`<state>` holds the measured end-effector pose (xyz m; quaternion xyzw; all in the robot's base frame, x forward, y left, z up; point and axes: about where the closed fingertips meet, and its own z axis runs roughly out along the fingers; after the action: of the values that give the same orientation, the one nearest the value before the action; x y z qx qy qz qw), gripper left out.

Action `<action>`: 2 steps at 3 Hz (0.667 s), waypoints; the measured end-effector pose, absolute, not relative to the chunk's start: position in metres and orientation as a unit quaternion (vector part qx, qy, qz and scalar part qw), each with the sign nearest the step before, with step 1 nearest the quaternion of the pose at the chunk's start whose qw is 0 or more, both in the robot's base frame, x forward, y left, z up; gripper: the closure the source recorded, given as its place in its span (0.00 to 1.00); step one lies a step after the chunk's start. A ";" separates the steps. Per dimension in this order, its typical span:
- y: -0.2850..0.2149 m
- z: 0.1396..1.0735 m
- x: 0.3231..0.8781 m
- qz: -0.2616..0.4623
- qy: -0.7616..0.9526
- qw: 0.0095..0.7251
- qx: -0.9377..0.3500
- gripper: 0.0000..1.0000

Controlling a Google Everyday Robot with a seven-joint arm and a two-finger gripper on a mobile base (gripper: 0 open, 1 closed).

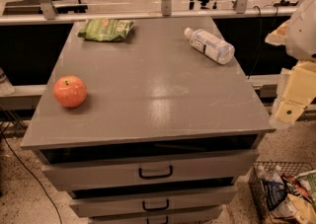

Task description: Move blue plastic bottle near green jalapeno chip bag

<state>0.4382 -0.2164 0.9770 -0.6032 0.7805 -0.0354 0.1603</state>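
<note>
- A wire basket [257, 188] holding crumpled wrappers stands on the floor at the lower right, beside the drawers [155, 171] with their dark handles.
- The grey counter [163, 104] tops the drawers.
- The tool [290, 105], pale yellow, hangs just off the counter's right edge, apart from every object. It is released, wide open.
- A red-orange apple [69, 91] sits upright near the left edge.
- The blue plastic bottle [210, 45] lies on its side toward the far right, its white cap pointing far-left.
- The green jalapeno chip bag [105, 29] lies flat at the far left corner, well apart from the bottle.
- A metal rail [148, 15] runs behind the counter.
</note>
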 end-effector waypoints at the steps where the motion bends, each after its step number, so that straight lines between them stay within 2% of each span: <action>1: -0.216 0.977 0.438 -0.036 0.781 0.160 -0.603 0.00; 2: -0.225 0.976 0.465 -0.036 0.777 0.193 -0.598 0.00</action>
<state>0.4653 -0.2248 0.9761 -0.5985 0.7767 -0.0365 0.1930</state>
